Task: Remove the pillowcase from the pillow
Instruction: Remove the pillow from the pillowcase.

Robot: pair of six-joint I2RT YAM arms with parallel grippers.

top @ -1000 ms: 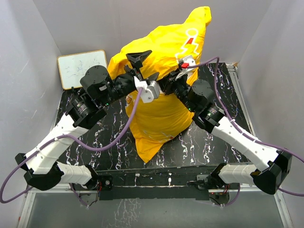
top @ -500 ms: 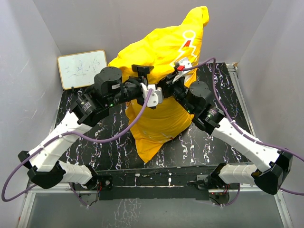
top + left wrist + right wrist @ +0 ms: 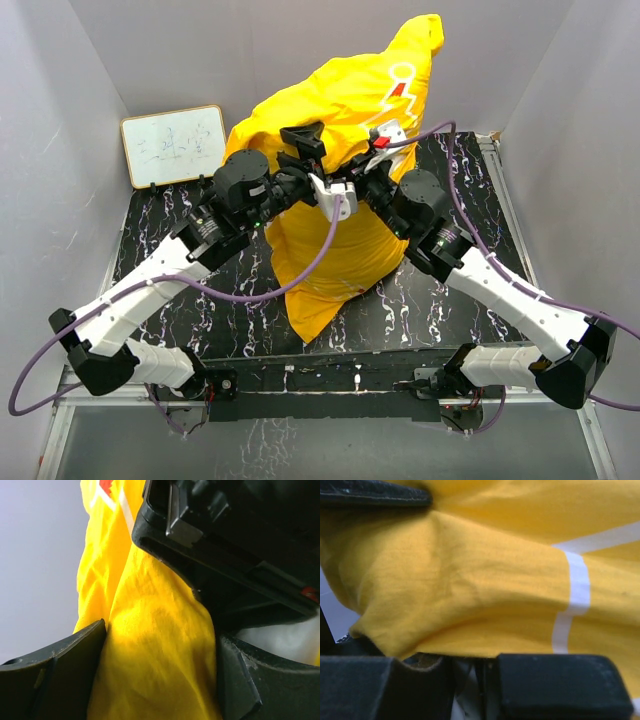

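Your pillowcase point(image 3: 335, 215) stands bunched mid-table, leaning far-right, both arms meeting at its middle. The left gripper point(image 3: 160, 665) is part open with a yellow fold between its fingers; the right gripper point(image 3: 470, 580) is at the fabric, but I can't tell if it's clamped. Pull unevenly and the thin cloth may slip free. Only the wrist views show this detail; no white pillow shows in any of the 3 views.

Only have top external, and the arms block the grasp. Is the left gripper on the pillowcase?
Observer: Left wrist shows the left gripper open, with a ridge of the pillowcase bulging between its fingers.
Operator: Right side?
Observer: On right wrist, yellow fabric shows just beyond the right gripper's nearly shut fingers. Can't tell if it's clamped.
Operator: Spacing between the two?
Observer: Tight. In left wrist, what looks like the right gripper's black body sits against the same fold, just beyond the left fingers.
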